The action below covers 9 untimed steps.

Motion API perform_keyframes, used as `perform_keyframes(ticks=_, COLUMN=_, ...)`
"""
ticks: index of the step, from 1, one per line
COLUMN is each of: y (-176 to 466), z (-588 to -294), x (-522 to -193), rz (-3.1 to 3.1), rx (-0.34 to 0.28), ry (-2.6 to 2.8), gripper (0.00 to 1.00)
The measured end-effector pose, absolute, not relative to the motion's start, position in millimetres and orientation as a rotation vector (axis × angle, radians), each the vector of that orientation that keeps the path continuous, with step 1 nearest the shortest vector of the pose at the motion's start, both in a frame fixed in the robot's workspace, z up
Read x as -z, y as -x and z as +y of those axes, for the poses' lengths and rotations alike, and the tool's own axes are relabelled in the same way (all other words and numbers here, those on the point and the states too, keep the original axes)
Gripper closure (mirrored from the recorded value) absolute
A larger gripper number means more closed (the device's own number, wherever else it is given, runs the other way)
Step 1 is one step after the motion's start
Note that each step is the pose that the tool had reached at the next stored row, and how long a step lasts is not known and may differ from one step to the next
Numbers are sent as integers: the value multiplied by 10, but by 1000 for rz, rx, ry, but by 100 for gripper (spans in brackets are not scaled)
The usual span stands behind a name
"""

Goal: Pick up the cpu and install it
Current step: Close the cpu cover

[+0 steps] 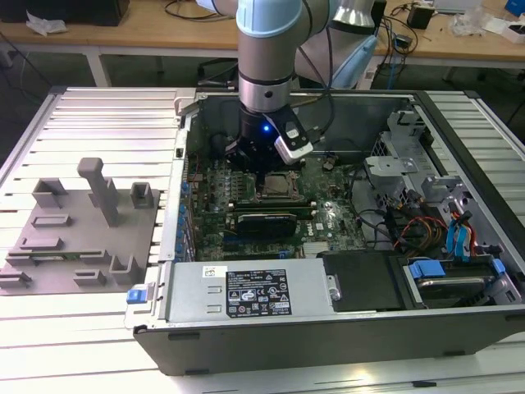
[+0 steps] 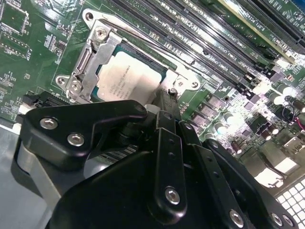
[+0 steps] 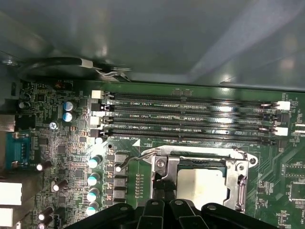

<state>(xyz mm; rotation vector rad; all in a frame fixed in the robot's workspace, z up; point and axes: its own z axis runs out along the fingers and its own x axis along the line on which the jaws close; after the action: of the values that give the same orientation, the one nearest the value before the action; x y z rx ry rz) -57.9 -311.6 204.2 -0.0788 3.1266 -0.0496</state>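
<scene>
The cpu (image 2: 131, 78), a flat square chip with a silvery top, lies flat in the open socket (image 1: 275, 189) on the green motherboard inside the computer case. In the first wrist view the cpu (image 3: 200, 183) sits inside the metal socket frame (image 3: 240, 179). My gripper (image 2: 169, 98) hangs straight over the socket, its black fingers drawn together, with the tips down at one edge of the chip. The same tips (image 3: 162, 186) stand against the frame's side, beside the chip. In the exterior view the gripper (image 1: 261, 174) is low over the board.
Memory slots (image 3: 190, 119) run beside the socket, and the thin retention lever (image 3: 136, 156) stands at one corner. A long black expansion card (image 1: 267, 222), the power supply (image 1: 246, 291) and drive cages (image 1: 410, 164) crowd the case. Grey fixture blocks (image 1: 102, 193) stand on the exterior view's left.
</scene>
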Motion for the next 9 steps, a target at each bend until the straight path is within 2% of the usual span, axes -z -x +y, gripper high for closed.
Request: perform_keyframes(ticks=9, y=579, z=-3116, x=-2023, rz=3127, rx=49, ry=79, gripper=89)
